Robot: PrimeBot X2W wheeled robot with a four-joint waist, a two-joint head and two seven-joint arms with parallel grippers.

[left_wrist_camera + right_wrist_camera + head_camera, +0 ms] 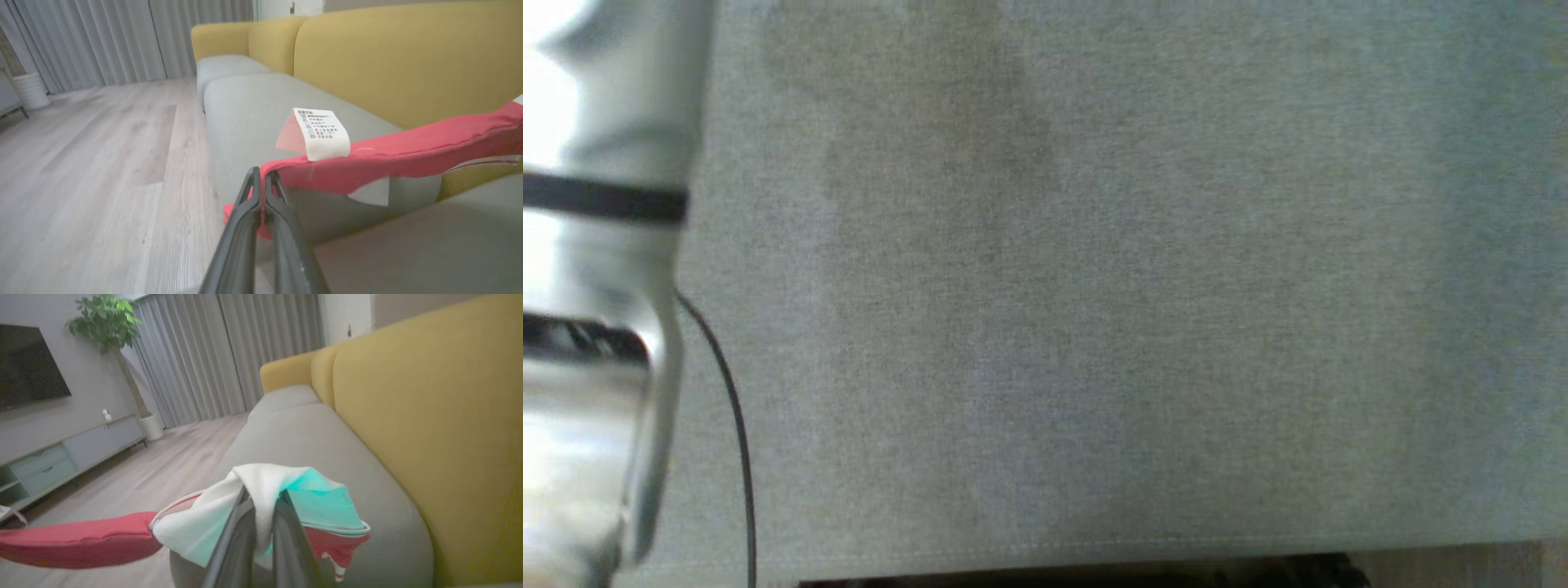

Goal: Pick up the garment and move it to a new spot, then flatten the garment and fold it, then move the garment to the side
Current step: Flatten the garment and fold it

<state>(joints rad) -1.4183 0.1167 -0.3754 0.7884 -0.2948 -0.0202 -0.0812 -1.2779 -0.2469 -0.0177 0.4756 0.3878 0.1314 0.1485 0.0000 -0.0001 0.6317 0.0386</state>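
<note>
The garment (392, 157) is red and white, with a white care label (322, 132) standing up from its red hem. It hangs stretched in the air above the grey sofa seat (253, 114). In the left wrist view my left gripper (263, 175) is shut on the red edge of the garment. My right gripper (261, 494) is shut on the garment's white part (261, 486), with the red hem (81, 539) running off to the left. A pale forearm (596, 286) shows at the left edge of the head view.
The yellow sofa back (429, 408) rises behind the grey seat cushion (1094, 286), whose front edge (1094, 551) runs along the bottom of the head view. Wood floor (90, 171), grey curtains (229, 355), a TV cabinet (61, 457) and a potted plant (110, 326) lie beyond.
</note>
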